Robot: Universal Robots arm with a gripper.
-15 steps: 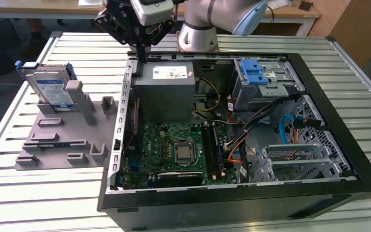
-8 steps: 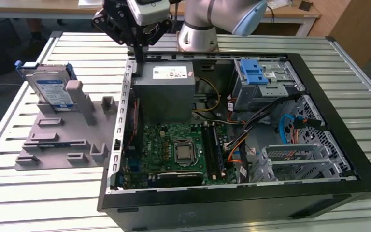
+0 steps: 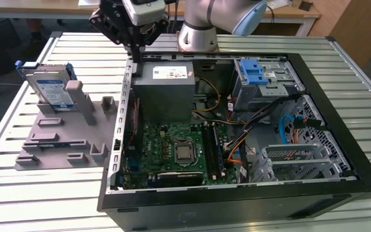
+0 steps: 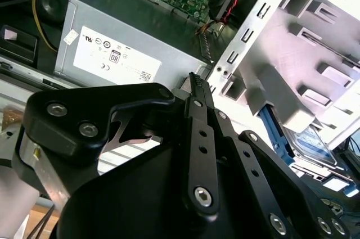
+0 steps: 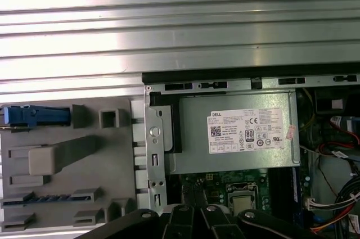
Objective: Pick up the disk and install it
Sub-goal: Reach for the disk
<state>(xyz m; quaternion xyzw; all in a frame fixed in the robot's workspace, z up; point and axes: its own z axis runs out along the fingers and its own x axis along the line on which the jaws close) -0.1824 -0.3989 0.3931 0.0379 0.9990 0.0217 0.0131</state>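
1. I took the open computer case (image 3: 237, 205) as my landmark. It lay on its side on the slatted metal table (image 3: 44, 198), with its inside facing up.
2. The gripper (image 3: 135, 52) hung over the case's rim, at the edge on the exterior view's left. It was just above the grey power supply (image 3: 166, 79) that sat inside the case.
3. In the second wrist view the fingers (image 4: 199, 138) were drawn together to one narrow tip. They had hold of nothing.
4. The disk (image 3: 47, 89) was outside the case, beyond its wall on the exterior view's left and well apart from the gripper.
5. The disk stood on edge in the grey holder plate (image 3: 44, 147), which lay on the table just beside that same case wall. Its blue-and-white label and blue carrier frame were plain to me.
6. In the first wrist view I saw the disk (image 5: 36, 116) edge-on as a blue strip, with the plate's upright posts between it and the case.
7. Inside the case, the green motherboard (image 3: 172, 150) lay next to the power supply. A bright blue latch (image 3: 253, 72) sat on the drive cage, across from the power supply toward the exterior view's right.
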